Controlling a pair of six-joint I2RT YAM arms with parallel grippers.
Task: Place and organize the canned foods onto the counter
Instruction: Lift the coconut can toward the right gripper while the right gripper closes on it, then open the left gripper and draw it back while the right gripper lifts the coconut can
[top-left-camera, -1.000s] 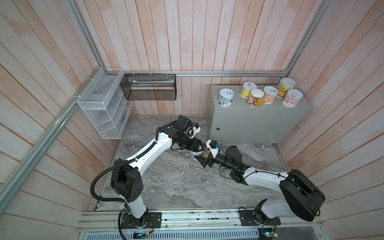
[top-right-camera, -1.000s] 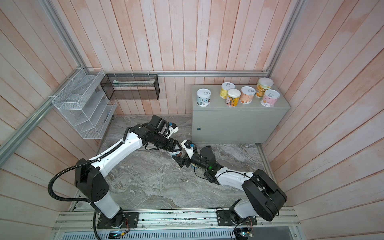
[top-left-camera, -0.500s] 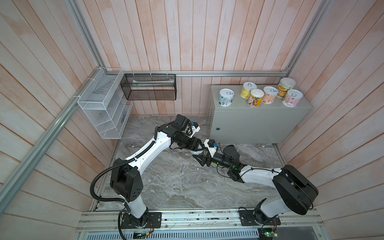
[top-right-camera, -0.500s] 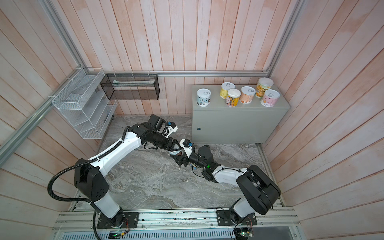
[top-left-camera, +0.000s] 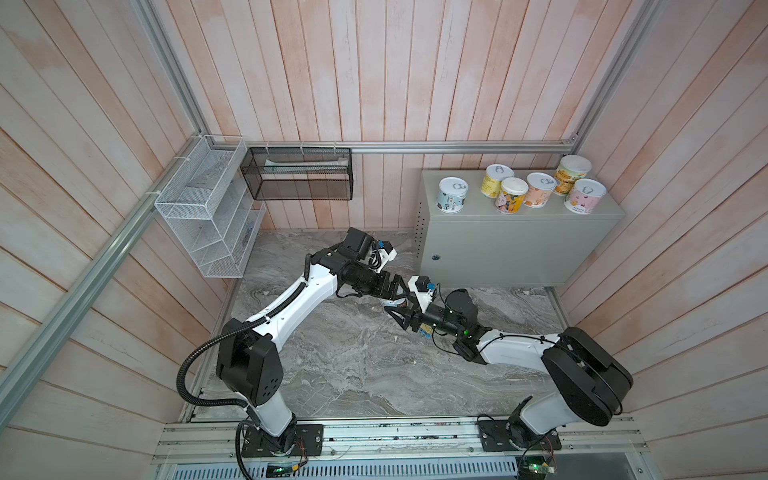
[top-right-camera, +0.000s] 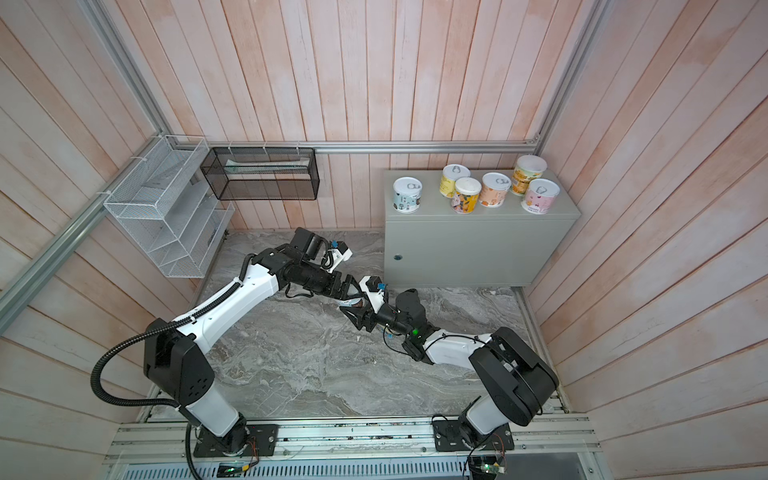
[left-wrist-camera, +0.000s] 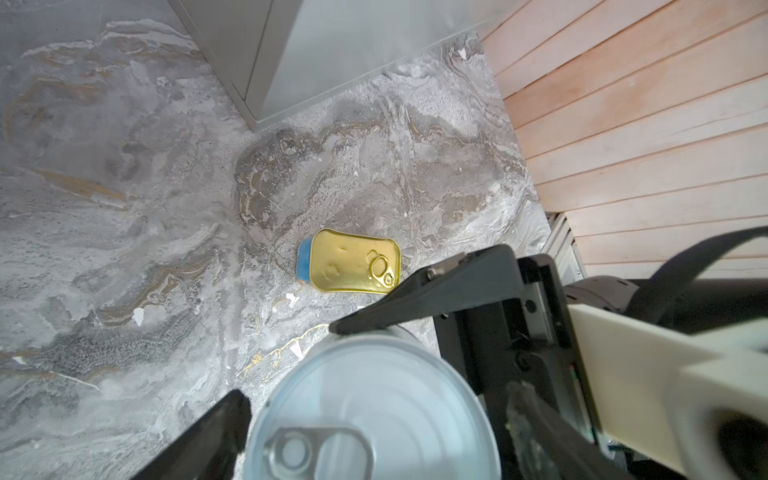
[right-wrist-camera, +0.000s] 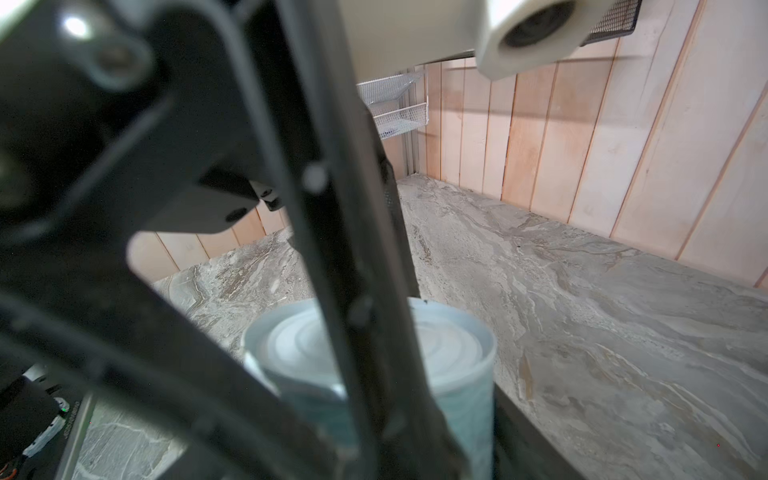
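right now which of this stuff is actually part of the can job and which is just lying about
Part of the job:
- counter
- six round cans standing on top of it
- seventh round can, not yet on it
- blue rectangular tin with a gold top, lying on the marbled slab

Just there:
- white wire basket on the side wall
- black mesh basket on the back wall
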